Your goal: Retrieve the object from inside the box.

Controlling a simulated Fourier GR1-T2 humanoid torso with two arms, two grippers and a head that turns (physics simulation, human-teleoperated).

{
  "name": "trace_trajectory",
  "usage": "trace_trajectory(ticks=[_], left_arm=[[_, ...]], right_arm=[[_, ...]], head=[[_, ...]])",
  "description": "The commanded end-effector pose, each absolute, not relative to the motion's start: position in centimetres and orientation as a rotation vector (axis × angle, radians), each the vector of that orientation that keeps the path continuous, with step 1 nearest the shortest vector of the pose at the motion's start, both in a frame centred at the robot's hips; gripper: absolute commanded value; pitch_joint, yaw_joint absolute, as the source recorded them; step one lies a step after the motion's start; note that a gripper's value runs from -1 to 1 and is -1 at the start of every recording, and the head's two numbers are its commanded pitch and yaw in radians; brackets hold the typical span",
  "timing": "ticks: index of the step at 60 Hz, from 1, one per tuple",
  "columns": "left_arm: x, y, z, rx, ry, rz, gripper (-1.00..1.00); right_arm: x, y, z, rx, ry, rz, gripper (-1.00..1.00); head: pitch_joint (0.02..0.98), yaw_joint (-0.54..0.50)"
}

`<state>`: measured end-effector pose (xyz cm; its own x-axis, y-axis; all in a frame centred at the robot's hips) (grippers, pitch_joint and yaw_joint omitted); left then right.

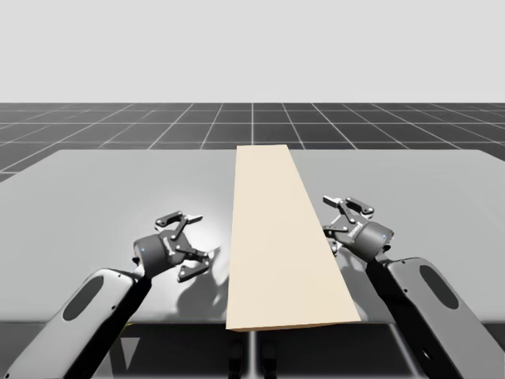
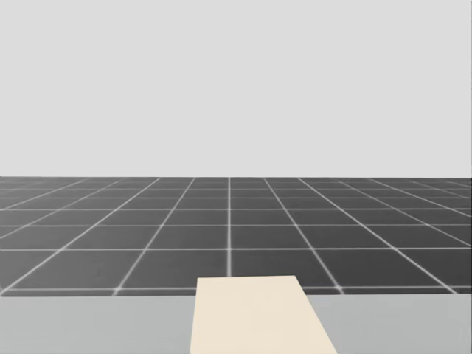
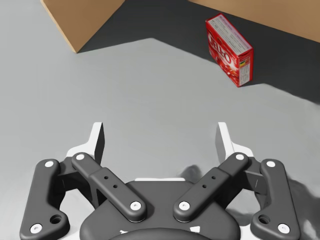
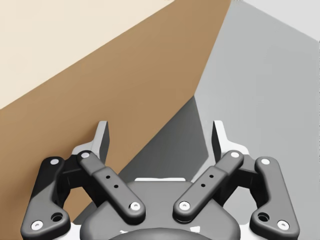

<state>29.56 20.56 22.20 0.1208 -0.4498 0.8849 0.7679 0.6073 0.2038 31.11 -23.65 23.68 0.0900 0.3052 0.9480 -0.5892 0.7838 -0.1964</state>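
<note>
Red carton (image 3: 229, 50) stands in shadow inside the open-sided cardboard box (image 1: 284, 237), ahead of my left gripper (image 3: 160, 135), spread wide and empty; best reach in low, straddling its narrow faces, while my right gripper (image 4: 160, 130), also spread, sits by the box's outer wall.

**High view:** set above the near edge of the surface (image 1: 118, 197), angled down and across it to the floor (image 1: 118, 126) beyond. It takes in the whole box (image 1: 276, 237) lengthwise.
**Head view:** higher and nearly level, facing the same way. It shares the box's far end, a strip of surface and the floor grid with the high view.
**Left wrist view:** close over the surface behind the left gripper (image 3: 160, 132), facing the box's shaded inside.
**Right wrist view:** behind the right gripper (image 4: 160, 127), nearer still, facing the box's brown side wall and pale top.
</note>
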Motion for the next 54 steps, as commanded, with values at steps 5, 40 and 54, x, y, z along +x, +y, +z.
trace_trajectory(ticks=[5,40,54], left_arm=[[26.4,13.8,22.1,-0.386,-1.14,-1.073,-1.0],[31.1,9.9,15.0,-0.575,-1.303,-0.801,-1.0],[33.7,9.1,14.4,-0.534,-1.289,-0.751,-1.0]], right_arm=[[30.4,-22.2,23.0,0.285,-1.309,0.733,-1.0],[30.2,-21.9,23.1,0.265,-1.342,0.749,-1.0],[30.2,-21.8,23.0,0.262,-1.349,0.759,-1.0]], head=[[0.144,-0.02],[0.155,0.0],[0.164,0.01]])
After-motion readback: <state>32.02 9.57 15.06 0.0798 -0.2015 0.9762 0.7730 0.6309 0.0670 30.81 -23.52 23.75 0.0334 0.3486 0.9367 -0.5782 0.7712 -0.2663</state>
